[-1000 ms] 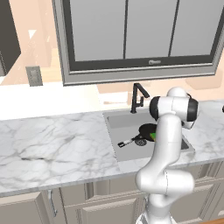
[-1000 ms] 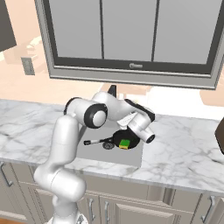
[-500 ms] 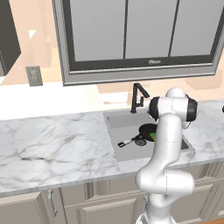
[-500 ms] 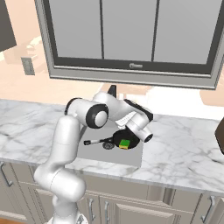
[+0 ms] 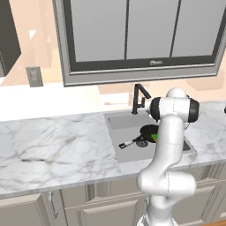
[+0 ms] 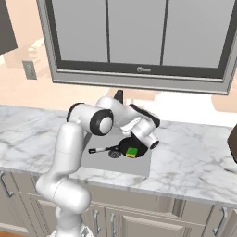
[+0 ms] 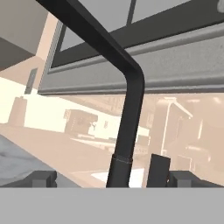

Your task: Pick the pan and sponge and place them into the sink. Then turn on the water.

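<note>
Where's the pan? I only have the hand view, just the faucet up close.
Observer: The pan is in the sink, handle towards the sink's left side.
Operator: Sponge?
Observer: The sponge is in the sink too, right against the pan.
Operator: Water on?
Observer: Left base view shows no stream under the faucet.

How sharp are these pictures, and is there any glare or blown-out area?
Left base view: crisp, the wall left of the faucet washed out white. Right base view: crisp, the pan and sponge clear in the sink. Hand view: faucet sharp, background soft and pale.
</note>
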### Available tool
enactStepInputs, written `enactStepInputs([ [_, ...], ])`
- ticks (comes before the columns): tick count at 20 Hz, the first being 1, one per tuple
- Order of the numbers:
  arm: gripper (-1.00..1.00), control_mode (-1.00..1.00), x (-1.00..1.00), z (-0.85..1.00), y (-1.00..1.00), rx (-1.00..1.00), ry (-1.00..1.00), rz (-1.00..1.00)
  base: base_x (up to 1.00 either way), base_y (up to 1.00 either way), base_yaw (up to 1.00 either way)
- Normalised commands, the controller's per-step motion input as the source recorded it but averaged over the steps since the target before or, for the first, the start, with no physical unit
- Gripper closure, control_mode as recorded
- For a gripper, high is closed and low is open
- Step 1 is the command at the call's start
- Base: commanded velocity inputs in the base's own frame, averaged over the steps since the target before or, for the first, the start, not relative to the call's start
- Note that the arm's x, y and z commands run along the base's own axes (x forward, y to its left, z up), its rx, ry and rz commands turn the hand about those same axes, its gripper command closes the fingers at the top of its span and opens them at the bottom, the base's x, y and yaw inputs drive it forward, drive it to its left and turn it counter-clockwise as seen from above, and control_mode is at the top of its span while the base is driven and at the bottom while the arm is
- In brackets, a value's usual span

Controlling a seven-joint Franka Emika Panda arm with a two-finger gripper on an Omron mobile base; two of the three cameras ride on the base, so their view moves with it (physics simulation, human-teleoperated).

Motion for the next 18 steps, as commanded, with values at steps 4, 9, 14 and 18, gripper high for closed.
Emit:
enactStepInputs([
  [4, -1.00, -1.00, 0.13, 0.23, 0.00, 0.00, -0.05, 0.00, 0.00, 0.00, 0.00],
  [9, -1.00, -1.00, 0.21, 0.11, 0.00, 0.00, -0.01, 0.00, 0.00, 0.00, 0.00],
  [14, -1.00, -1.00, 0.24, 0.00, 0.00, 0.04, 0.00, 0.00, 0.00, 0.00, 0.00],
  [18, -1.00, -1.00, 0.27, 0.00, 0.00, 0.09, 0.00, 0.00, 0.00, 0.00, 0.00],
])
